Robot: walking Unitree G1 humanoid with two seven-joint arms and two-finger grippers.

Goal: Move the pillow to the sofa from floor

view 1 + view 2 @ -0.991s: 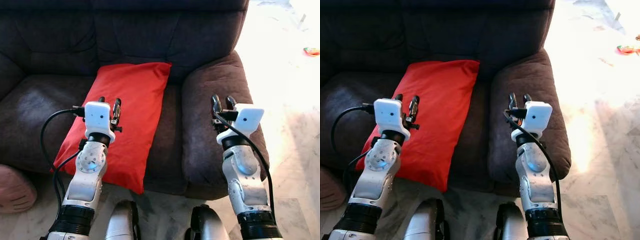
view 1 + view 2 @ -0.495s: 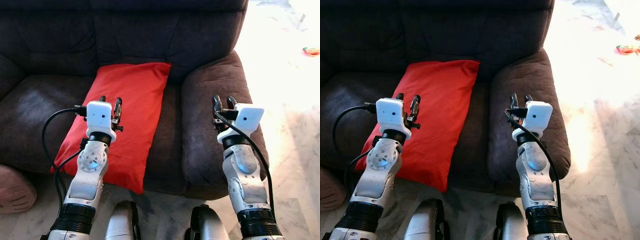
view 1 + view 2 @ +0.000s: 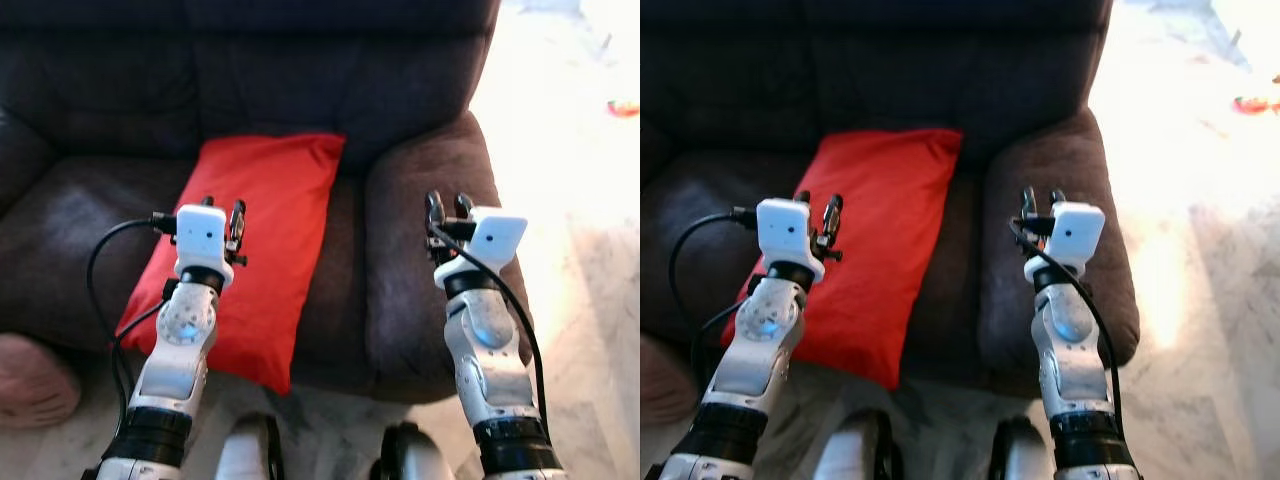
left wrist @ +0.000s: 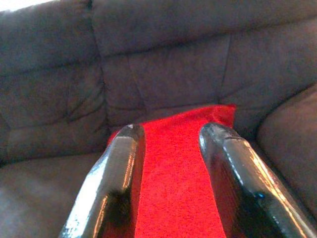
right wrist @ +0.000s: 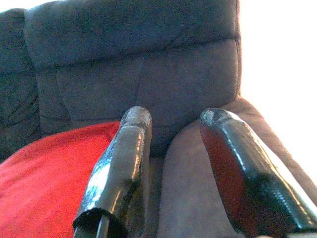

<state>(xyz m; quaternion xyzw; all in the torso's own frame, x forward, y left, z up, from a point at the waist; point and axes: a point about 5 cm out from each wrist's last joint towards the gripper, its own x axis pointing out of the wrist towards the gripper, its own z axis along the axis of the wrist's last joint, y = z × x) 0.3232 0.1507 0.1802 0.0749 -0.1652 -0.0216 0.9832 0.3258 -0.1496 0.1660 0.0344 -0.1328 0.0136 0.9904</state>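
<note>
Dark sofa (image 3: 120,100) carried the red pillow (image 3: 265,230) on its seat beside the right armrest (image 3: 430,190). Left gripper (image 3: 221,212) hovered over the pillow, right gripper (image 3: 447,204) above the armrest, both parted and empty.

The pillow (image 3: 250,250) is bright red and shaped like a long rectangle. It is soft and a bit puffy, with smooth cloth and no pattern. It lies flat on the seat of the sofa (image 3: 330,80), tilted so its long side runs from about 1 o'clock to 7 o'clock. Its far end touches the back cushion of the sofa, and its near corner hangs a little over the front edge of the seat. The sofa is dark brown and plump, with a fat armrest (image 3: 440,230) just beside the pillow at 3 o'clock.
</note>
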